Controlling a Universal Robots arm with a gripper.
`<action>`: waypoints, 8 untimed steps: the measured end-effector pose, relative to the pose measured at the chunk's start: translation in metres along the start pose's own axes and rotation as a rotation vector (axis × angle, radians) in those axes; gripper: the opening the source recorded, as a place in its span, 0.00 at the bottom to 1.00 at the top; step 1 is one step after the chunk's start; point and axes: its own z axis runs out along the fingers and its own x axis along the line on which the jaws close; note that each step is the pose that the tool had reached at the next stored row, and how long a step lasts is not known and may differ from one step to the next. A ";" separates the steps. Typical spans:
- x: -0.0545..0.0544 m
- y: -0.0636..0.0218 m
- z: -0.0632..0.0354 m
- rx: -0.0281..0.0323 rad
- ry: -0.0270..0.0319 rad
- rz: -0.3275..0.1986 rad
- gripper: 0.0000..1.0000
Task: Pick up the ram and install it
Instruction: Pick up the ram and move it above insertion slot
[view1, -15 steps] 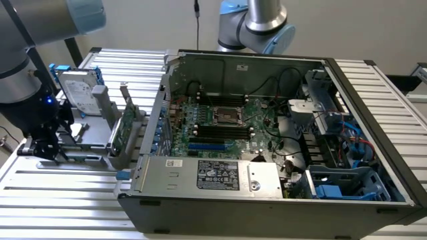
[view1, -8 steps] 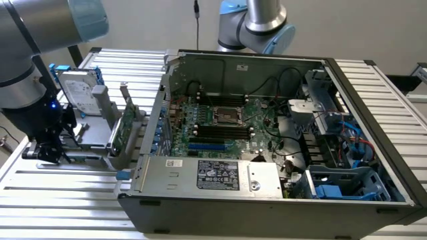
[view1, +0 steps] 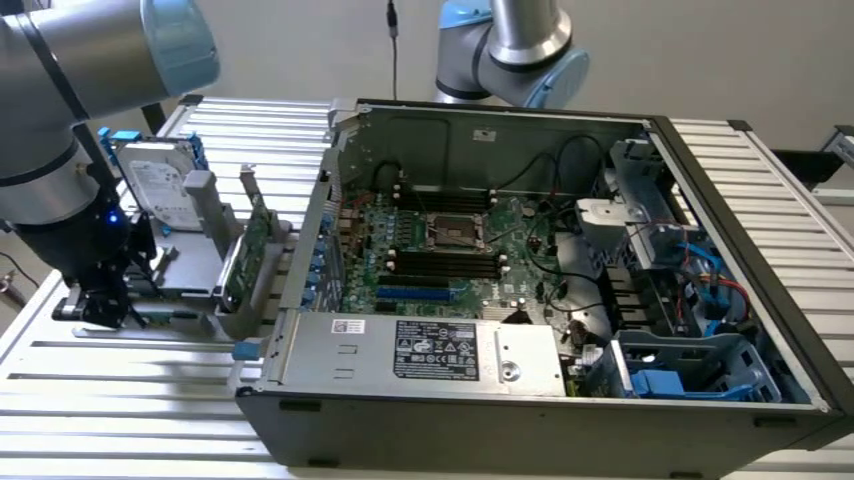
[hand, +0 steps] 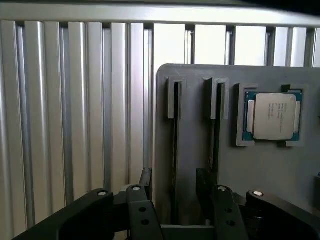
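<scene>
The arm (view1: 60, 190) reaches down at the exterior view's left edge of the ribbed metal tabletop (view1: 134, 400), with its jaws low over a grey holder (view1: 194, 318) that stands beside the open computer case (view1: 534, 425). From the wrist camera the jaws are spread wide. One dark fingertip (hand: 145, 176) sits on each side of a narrow slot in the holder (hand: 192, 150). The ram (hand: 175, 150) stands on edge in that slot, showing as a thin dark line between the two fingertips. Whether the pads touch it cannot be told. A second slot (hand: 215, 135) runs parallel just beside the first, and a processor (hand: 274, 116) lies flat in a square recess further along the holder. In the exterior view the holder also carries a silver hard drive (view1: 160, 190) in a blue frame and an upright green card (view1: 240, 255). Inside the case the motherboard (view1: 441, 240) lies exposed, well apart from the jaws.
</scene>
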 end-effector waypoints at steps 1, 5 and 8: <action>0.000 0.0014 0.0018 0.0000 0.0000 0.000 0.48; 0.000 0.0029 0.0084 0.0000 0.0000 0.000 0.48; 0.000 0.0035 0.0114 -0.0001 -0.0004 0.000 0.48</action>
